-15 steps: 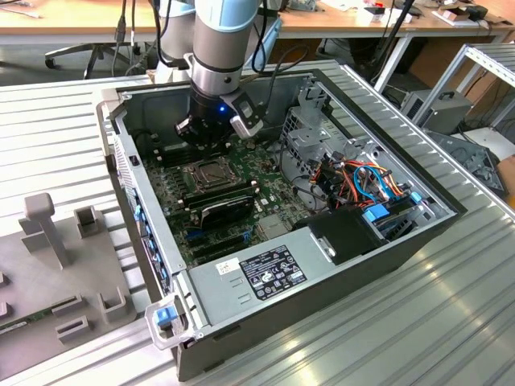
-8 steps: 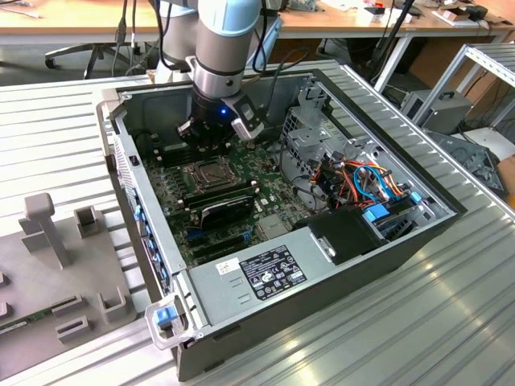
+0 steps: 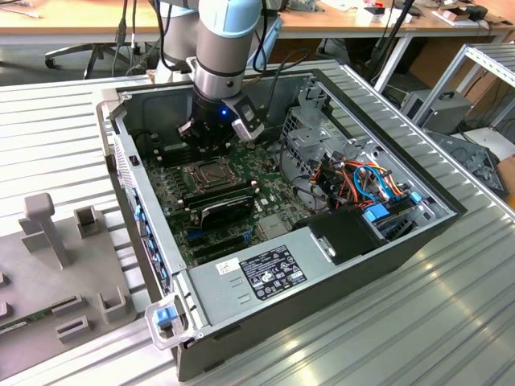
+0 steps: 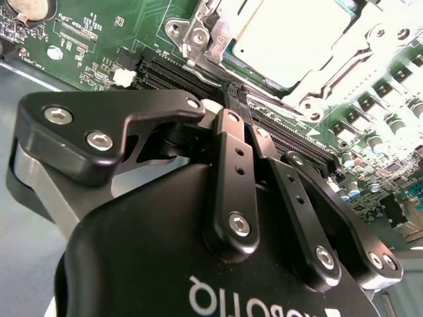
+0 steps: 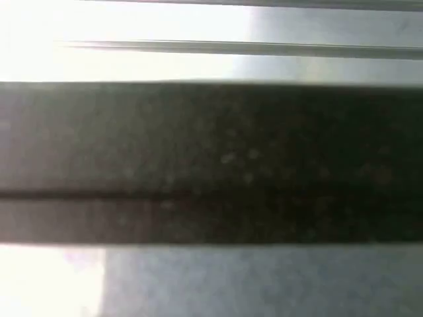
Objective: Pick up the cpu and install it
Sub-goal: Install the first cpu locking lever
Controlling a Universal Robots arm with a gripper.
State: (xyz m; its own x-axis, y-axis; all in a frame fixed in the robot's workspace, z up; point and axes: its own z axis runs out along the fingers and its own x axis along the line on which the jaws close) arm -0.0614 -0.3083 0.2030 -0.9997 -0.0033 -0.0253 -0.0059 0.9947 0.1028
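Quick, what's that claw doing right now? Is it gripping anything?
Gripper: jaws closed, nothing visible between them, tips close to the green motherboard beside the metal socket.
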